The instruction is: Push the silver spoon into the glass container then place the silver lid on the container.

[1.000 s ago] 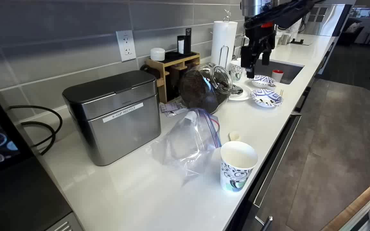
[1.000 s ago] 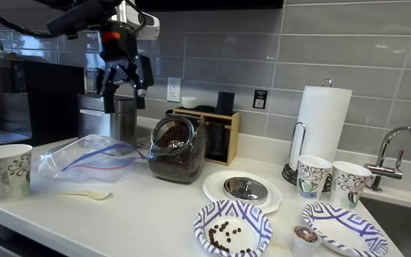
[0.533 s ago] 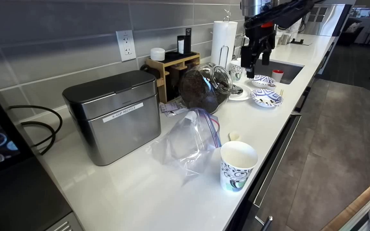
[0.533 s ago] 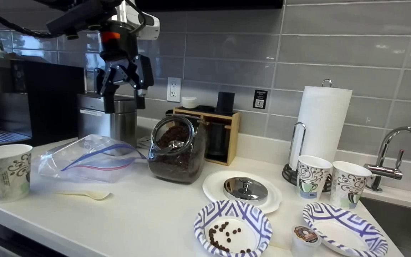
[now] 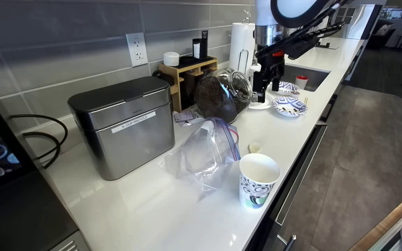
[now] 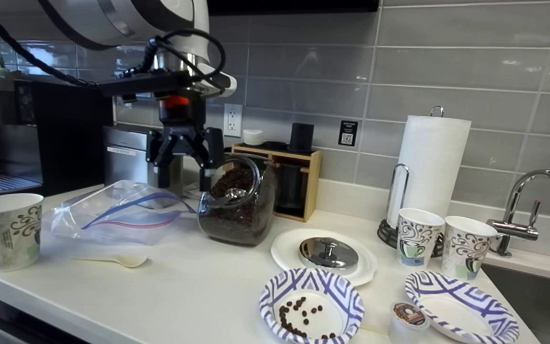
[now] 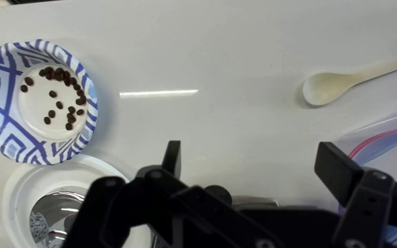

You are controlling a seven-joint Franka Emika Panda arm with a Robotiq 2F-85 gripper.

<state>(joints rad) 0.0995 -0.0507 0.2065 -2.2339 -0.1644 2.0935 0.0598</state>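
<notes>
Well, the worktop [image 6: 198, 296] is crowded: in an exterior view a clear plastic bag [image 6: 127, 224] slumps left of centre, just beside the glass container [image 6: 244, 222], with a steel box [image 6: 129, 162] behind the bag and a wooden organiser [image 6: 312, 186] behind the container. A cream-coloured spoon [image 6: 124, 260] lies at lower left of that frame, and a coffee pod [image 6: 407, 317] stands at lower right between two patterned bowls [image 6: 311, 276], one with loose beans [image 6: 299, 303] in it. The container sits at the centre, mouth turned to the front, and the silver spoon [image 6: 235, 193] lies at that mouth; how far in it reaches is hard to tell. The silver lid [image 6: 328, 255] rests knob up on a white plate [image 6: 282, 246], to the right. The gripper [image 6: 184, 180] points down left of centre, fingers spread wide around nothing, one overlapping the left edge of the mouth in this view. Compared with half a second ago, it is lower and nearer the container, while the things on the worktop look unchanged. Counted, the patterned paper cups [image 6: 10, 234] are three, the paper towel roll [image 6: 435, 162] one, and in an exterior view one red-lined cup [image 5: 301, 83] stands in the sink [image 5: 319, 75].
</notes>
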